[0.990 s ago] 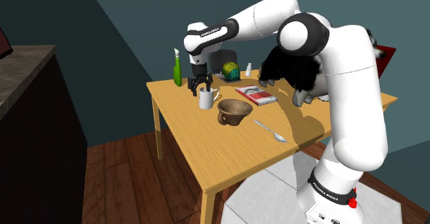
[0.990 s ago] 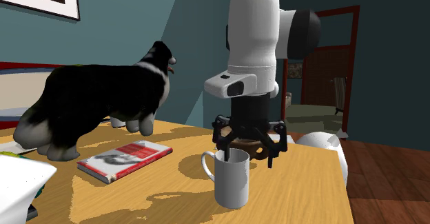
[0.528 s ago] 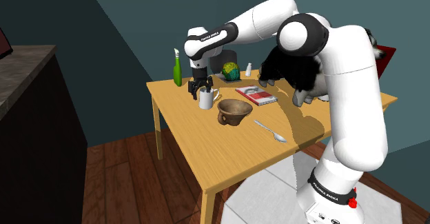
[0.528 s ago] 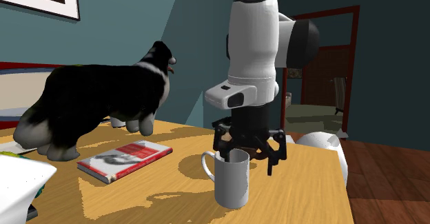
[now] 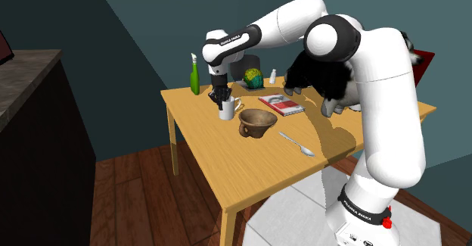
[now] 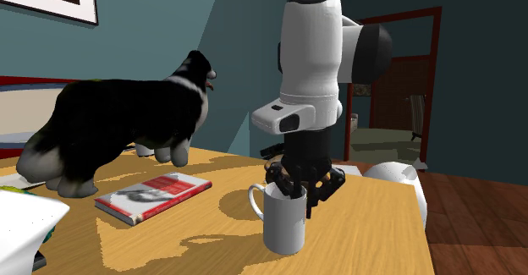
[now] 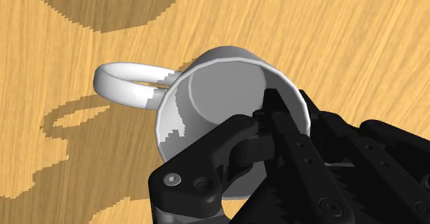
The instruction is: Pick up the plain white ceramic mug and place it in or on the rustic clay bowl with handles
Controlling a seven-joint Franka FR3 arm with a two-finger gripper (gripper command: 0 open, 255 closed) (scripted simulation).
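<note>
**One wall of the mug pinched at the rim**

The black gripper (image 6: 298, 193) is lowered onto the rim of the white mug (image 6: 283, 222). Its fingers are drawn together on the mug's wall, on the side away from the handle, with one finger inside the cup and the other outside. The mug is seen standing upright on the wooden table (image 5: 227, 169). It is placed just beside the brown clay bowl (image 5: 257, 123), to that bowl's left in the shoulder view. A spoon (image 5: 296, 144) is laid on the bowl's other side. A red-covered book (image 6: 152, 193) and a black-and-white dog (image 6: 110, 129) are set farther along the tabletop, and a green bottle (image 5: 194, 76) at its far corner.
</note>
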